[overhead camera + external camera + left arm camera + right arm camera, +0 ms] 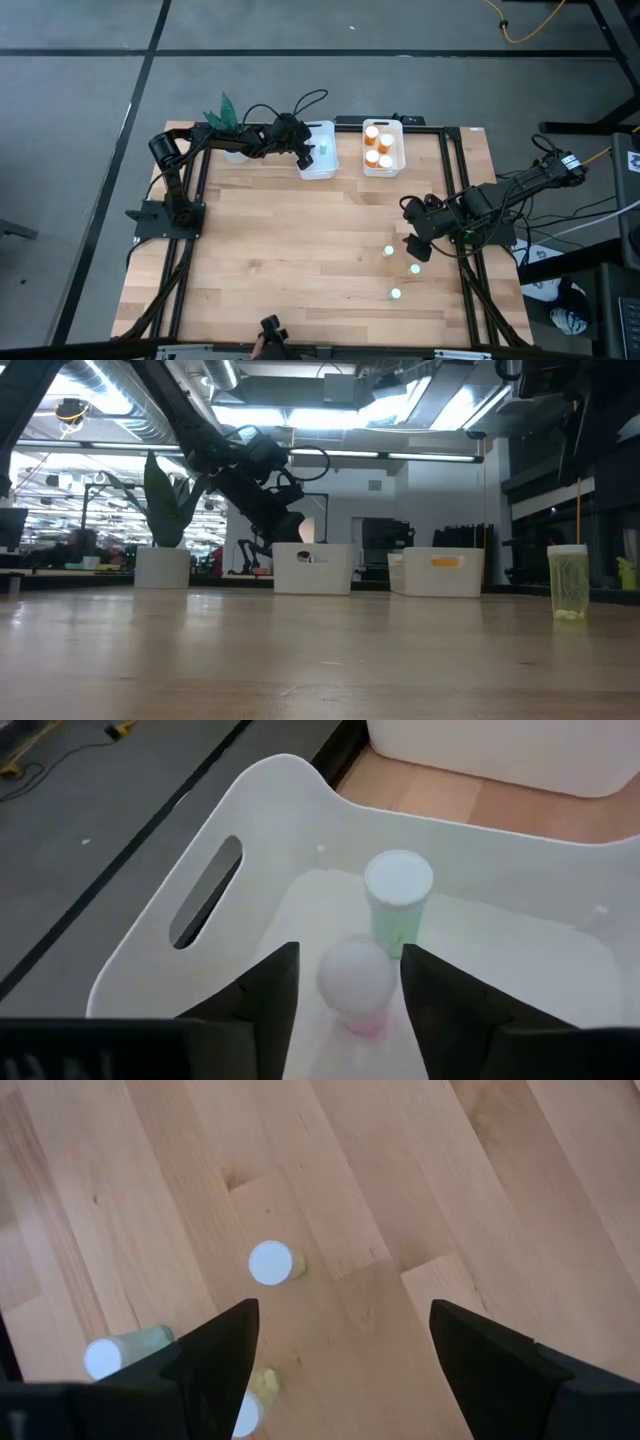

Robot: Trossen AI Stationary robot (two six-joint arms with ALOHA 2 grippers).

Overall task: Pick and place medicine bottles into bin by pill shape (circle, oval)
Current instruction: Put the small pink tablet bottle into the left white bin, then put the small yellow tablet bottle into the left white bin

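Wooden table [300, 250]: three pale bottles [414, 269] loose, right claw [345, 1350] wide, empty; left claw [350, 995] parted over two bottles [398, 905].

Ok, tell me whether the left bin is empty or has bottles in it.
Not empty. The left bin holds two pale bottles, both upright, one directly between the left tool's parted fingers.

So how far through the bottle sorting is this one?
Done: three orange bottles stand in the right bin, one pale bottle in the left bin. In hand: the left gripper is open around a second bottle there. Left: three pale bottles on the table under the open right gripper.
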